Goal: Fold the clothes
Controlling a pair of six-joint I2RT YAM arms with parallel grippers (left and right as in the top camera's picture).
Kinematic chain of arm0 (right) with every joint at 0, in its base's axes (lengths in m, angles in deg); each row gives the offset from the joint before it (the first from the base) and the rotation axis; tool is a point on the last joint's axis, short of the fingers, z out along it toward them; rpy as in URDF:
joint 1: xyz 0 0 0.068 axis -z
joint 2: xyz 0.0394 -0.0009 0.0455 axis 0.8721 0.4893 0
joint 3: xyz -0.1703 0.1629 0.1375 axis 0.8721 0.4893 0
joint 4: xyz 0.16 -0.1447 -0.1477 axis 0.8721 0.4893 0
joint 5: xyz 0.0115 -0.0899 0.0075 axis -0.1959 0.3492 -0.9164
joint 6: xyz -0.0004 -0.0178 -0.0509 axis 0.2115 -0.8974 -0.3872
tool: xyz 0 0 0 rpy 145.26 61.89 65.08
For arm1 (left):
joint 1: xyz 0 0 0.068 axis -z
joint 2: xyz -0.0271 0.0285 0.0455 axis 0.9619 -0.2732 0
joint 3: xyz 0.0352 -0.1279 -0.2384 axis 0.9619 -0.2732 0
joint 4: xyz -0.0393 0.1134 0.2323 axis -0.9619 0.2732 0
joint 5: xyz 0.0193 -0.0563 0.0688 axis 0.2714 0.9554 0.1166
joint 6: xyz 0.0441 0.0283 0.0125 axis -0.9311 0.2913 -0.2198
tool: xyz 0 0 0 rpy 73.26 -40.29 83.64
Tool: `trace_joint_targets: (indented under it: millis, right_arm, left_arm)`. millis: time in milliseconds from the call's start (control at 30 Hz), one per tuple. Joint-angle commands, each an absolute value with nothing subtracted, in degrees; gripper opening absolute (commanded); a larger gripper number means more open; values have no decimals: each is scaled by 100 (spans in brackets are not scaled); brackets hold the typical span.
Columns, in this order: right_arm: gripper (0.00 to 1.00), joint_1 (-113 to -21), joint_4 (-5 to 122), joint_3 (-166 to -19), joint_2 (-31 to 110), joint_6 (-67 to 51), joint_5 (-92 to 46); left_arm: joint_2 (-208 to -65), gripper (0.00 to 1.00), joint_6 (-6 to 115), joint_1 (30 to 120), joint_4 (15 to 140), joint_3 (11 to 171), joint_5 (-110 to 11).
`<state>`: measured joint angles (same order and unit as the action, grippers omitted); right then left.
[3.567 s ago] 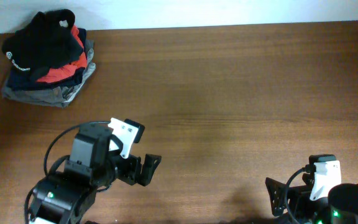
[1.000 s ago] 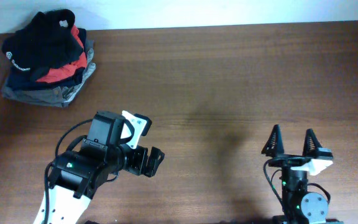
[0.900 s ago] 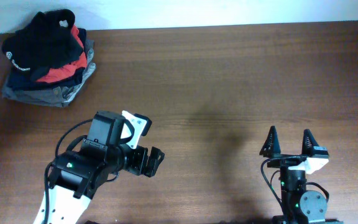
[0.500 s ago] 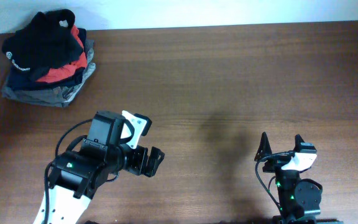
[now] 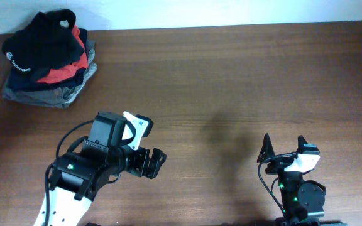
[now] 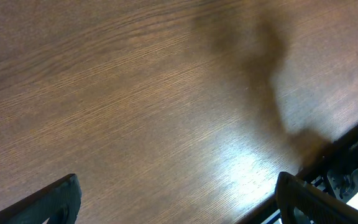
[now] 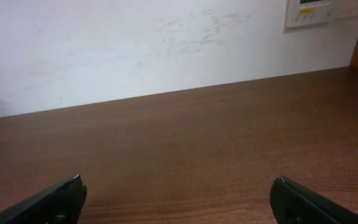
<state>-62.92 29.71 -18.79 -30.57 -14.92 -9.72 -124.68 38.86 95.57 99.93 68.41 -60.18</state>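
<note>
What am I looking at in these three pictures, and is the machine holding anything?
Two robot arms sit at a wooden table. One picture looks straight down from above; the other two come from a camera on each wrist. Each arm ends in a two-finger claw: the left gripper and right gripper are both open and empty. The left wrist camera sees bare wood; the right one looks across to a white wall. In the far left corner, a black top lies on a pile of red, navy and grey garments.
</note>
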Motion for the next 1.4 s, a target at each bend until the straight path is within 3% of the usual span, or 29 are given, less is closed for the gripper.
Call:
trace_joint_targets:
  millis: [0,533,833,1167,1367]
  right_arm:
    - [99,-6255,3030,-1853,-3119,-1536,-1004]
    - [99,-6255,3030,-1853,-3119,-1536,-1004]
    - [99,-6255,3030,-1853,-3119,-1536,-1004]
    - [99,-6255,3030,-1853,-3119,-1536,-1004]
    - [99,-6255,3030,-1853,-3119,-1536,-1004]
  left_arm:
    - [-12483,99,3939,9579,9998,6830,-6055]
    - [-12444,99,3936,9562,10116,6830,-6081]
    - [-11073,99,3580,9103,9666,6304,-6230]
    - [-8881,99,2328,8285,7274,4264,-6228]
    - [-8313,99,2297,7992,5572,2918,-6226]
